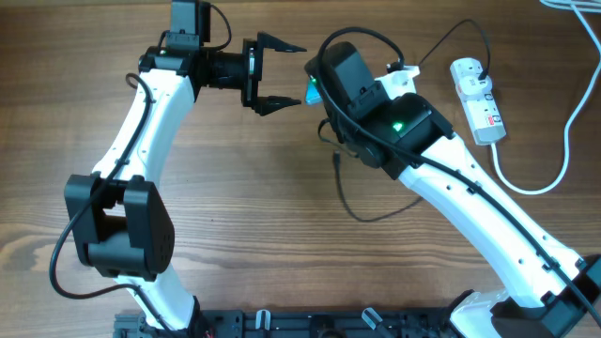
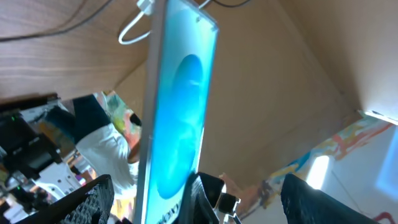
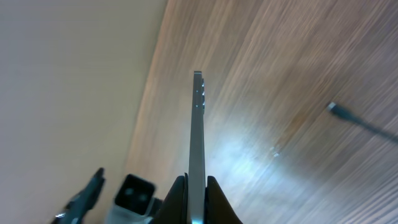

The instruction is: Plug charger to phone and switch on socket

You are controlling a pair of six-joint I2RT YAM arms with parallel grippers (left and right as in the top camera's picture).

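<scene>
**A:** Where's the phone (image 3: 197, 137)?

**B:** Off the bench (image 1: 235, 216), clamped edge-on in the right fingers (image 3: 217, 202). Its long axis runs straight out from them.

**A:** And the left fingers (image 1: 278, 41)?

**B:** Spread apart and empty, just beside the phone and facing its screen.

**A:** The charger (image 1: 362, 214)?

**B:** Its tip (image 3: 333, 107) lies flat on the bench beside the right arm (image 1: 470, 197), touching neither set of fingers. The left arm (image 1: 155, 103) is free, so I'd send it for the tip. The socket (image 1: 477, 99) sits well apart, beyond the right arm.
</scene>
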